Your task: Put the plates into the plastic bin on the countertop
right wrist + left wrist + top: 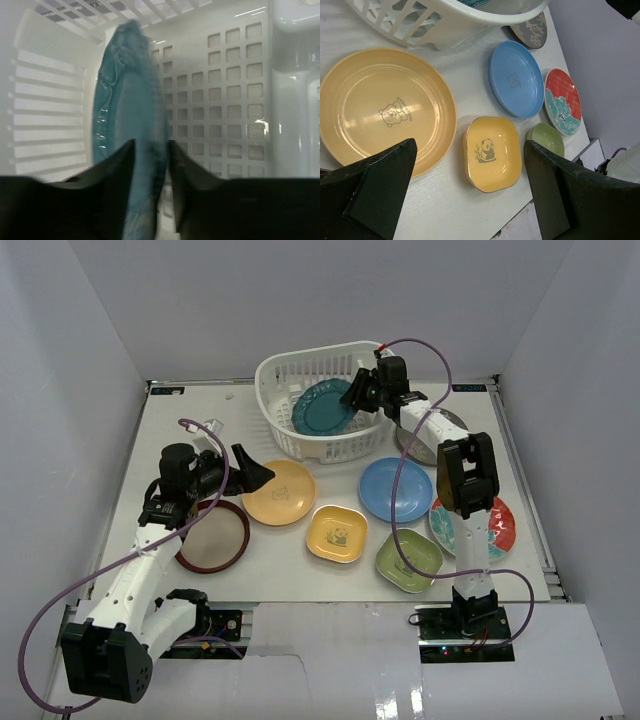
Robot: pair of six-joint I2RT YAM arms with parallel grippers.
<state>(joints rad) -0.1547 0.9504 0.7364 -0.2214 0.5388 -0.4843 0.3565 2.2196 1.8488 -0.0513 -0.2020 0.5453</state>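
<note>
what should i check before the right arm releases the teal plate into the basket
1. Is the teal plate clamped in the right end effector: ok.
2. Is the plate inside the white basket walls: ok.
3. Is the plate resting on the basket bottom: cannot tell.
4. Is the basket free of other dishes: ok.
5. Is the left end effector open and clear of the basket, above the orange-yellow plate: ok.
</note>
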